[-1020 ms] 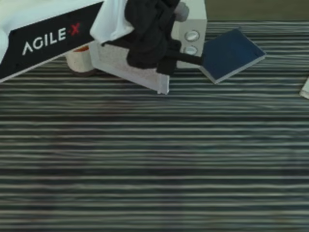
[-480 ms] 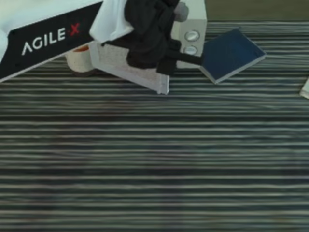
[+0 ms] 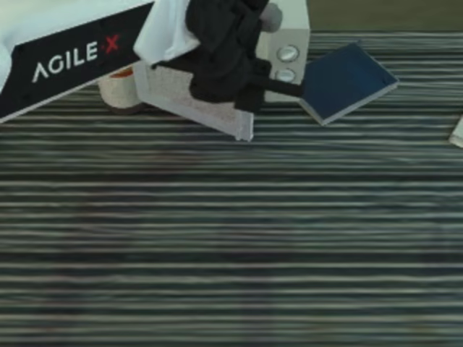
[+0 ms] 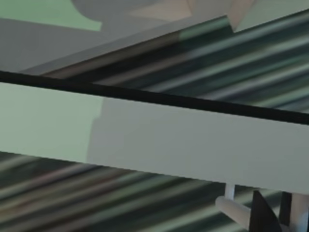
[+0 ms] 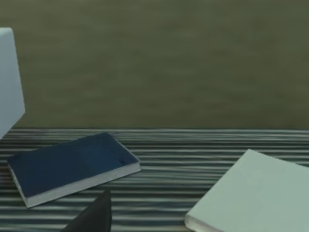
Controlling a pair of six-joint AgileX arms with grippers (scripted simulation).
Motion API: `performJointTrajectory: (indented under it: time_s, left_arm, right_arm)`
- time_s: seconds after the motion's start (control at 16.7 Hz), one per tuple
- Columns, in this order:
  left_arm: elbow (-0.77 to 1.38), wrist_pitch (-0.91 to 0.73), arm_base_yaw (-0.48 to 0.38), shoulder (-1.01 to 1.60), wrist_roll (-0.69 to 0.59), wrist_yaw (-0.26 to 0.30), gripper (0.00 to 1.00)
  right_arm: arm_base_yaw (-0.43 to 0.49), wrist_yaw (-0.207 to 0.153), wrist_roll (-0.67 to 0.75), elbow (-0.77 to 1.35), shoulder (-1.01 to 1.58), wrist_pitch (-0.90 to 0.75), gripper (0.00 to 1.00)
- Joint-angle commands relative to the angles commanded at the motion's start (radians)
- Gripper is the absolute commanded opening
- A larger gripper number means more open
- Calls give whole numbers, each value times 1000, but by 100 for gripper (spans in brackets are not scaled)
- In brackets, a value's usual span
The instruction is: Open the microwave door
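Note:
The white microwave stands at the table's far edge with two silver knobs on its right panel. Its door with the speckled mesh window is swung partly outward, the free edge toward the table's middle. My left gripper sits over the door's free edge. In the left wrist view the door's white edge crosses the picture, and the gripper is shut on the door's white bar handle. My right gripper is outside the top view, parked low over the table at the right.
A dark blue book lies right of the microwave, touching its corner. A pale jar stands left of the door, partly under my left arm. A white book lies near the right edge.

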Motion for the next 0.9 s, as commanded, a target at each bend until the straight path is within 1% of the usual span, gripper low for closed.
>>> performJointTrajectory:
  time_s: [0.24,0.6,0.9]
  left_arm:
    - [-13,6,-3,-9,8,12,0]
    - [-113,46,24,-79,108,61,0]
    - [-115,47,25,-80,110,62,0]
  right_arm:
    - [0,0,0,0,0,0,100]
    - [0,0,0,0,0,0,100]
    - [0,0,0,0,0,0,100]
